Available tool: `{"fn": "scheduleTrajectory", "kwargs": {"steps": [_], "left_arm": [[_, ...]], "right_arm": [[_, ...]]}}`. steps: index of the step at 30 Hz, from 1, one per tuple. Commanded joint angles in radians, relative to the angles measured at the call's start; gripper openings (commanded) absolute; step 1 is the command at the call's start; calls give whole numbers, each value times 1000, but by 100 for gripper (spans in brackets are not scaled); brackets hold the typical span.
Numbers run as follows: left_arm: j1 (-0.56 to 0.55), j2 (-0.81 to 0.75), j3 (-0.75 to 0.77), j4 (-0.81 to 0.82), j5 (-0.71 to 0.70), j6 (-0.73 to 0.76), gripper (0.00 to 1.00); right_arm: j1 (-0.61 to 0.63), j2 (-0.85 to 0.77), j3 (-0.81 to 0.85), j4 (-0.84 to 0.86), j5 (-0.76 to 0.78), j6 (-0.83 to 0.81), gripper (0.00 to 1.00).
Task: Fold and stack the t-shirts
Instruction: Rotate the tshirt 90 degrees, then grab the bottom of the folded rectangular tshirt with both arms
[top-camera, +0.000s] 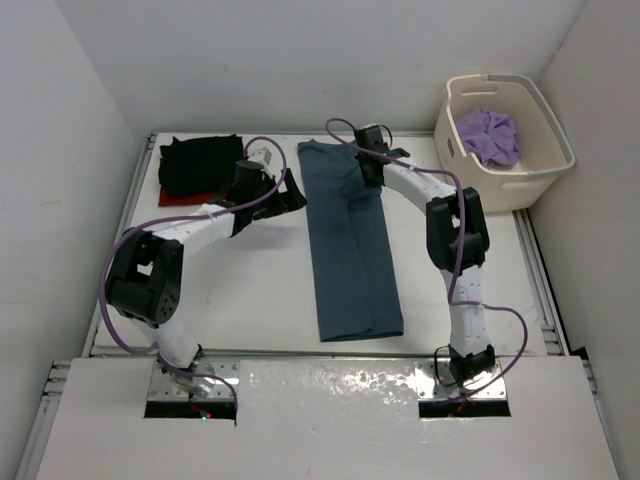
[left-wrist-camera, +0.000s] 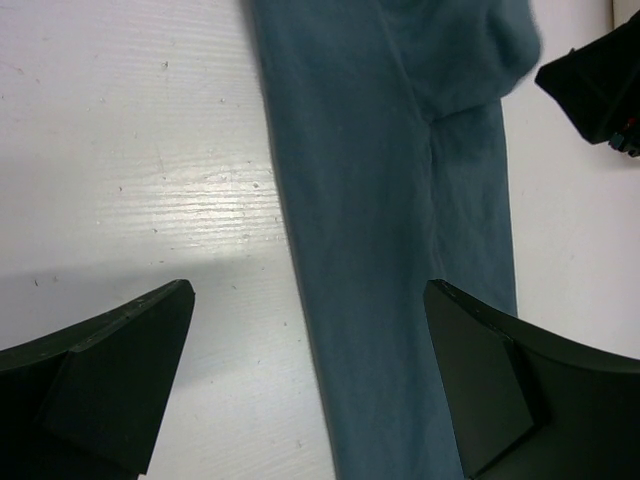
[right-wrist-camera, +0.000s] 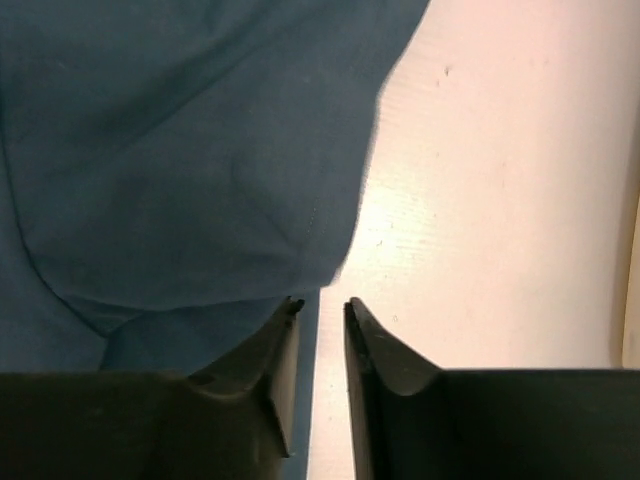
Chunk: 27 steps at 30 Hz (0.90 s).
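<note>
Beside right tool (right-wrist-camera: 321, 305): teal t-shirt (right-wrist-camera: 180, 150).

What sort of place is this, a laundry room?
Probably a robot test bench, not a home laundry: white table boxed in by bare walls, left arm and right arm bolted at its edge, teal t-shirt laid out for folding.

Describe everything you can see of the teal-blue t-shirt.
The teal-blue t-shirt is soft, matte knit cloth, folded into a long narrow strip. It lies flat on the table, running near to far at the table's middle. A doubled layer with a rounded fold sits at its far right side, and light creases run lengthwise. The right gripper is at that far right edge, jaws slightly apart over bare table, with no cloth between them.
</note>
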Motion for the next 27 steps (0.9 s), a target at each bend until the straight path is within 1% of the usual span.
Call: {"fn": "scheduleTrajectory", "kwargs": {"steps": [1,3,4,5,8,9,10,12,13,14,15,16,17,19,20,21,22,23,24,25,26,27], "left_arm": [[-12,-7,51,9,7,21,100],[-12,-4,62,9,9,22,100],[-12,-3,65,10,11,24,100],[-12,-1,72,-24,11,25,100],[-15,-1,86,-35,29,30,100],[-18,-1,91,-42,32,31,100],[-21,-4,95,-54,32,31,100],[-32,-15,91,-88,34,33,100],[-36,-23,83,-100,37,31,100],[-50,-47,57,-114,46,27,100],[-62,-64,42,-115,50,24,100],[-91,-93,5,-132,50,13,100],[-110,-107,-12,-147,49,5,100],[-148,-145,-58,-189,46,-10,100],[-185,-158,-79,-238,44,-39,100],[-205,-177,-105,-253,53,-51,100],[-225,-219,-165,-265,64,-65,100],[-269,-242,-199,-290,75,-106,100],[-294,-268,-234,-293,90,-126,100],[-321,-315,-301,-293,110,-145,100],[-379,-334,-329,-299,132,-197,100],[-406,-363,-352,-301,144,-220,100]], "right_arm": [[-11,15,44,-54,14,34,26],[-15,13,50,-91,26,34,33],[-19,6,47,-97,32,40,38],[-23,4,52,-112,40,42,44],[-28,-28,37,-105,34,34,49],[-28,-40,29,-106,9,31,51],[-28,-78,17,-106,-4,31,53],[-28,-131,-54,-106,-24,32,59],[-28,-163,-95,-100,-31,39,65],[-28,-242,-196,-79,-43,45,79],[-28,-285,-256,-57,-86,67,92],[-28,-331,-317,-28,-116,78,99],[-28,-429,-445,-5,-155,92,99],[-28,-534,-576,39,-222,160,99],[-26,-638,-709,55,-250,186,99],[-28,-692,-773,70,-271,234,99],[-28,-742,-837,95,-338,249,99],[-28,-842,-947,100,-372,259,99],[-25,-890,-991,95,-386,273,99],[-23,-931,-1031,60,-408,276,99],[-19,-1018,-1104,38,-463,285,99],[-17,-1060,-1138,17,-486,293,99]]}}
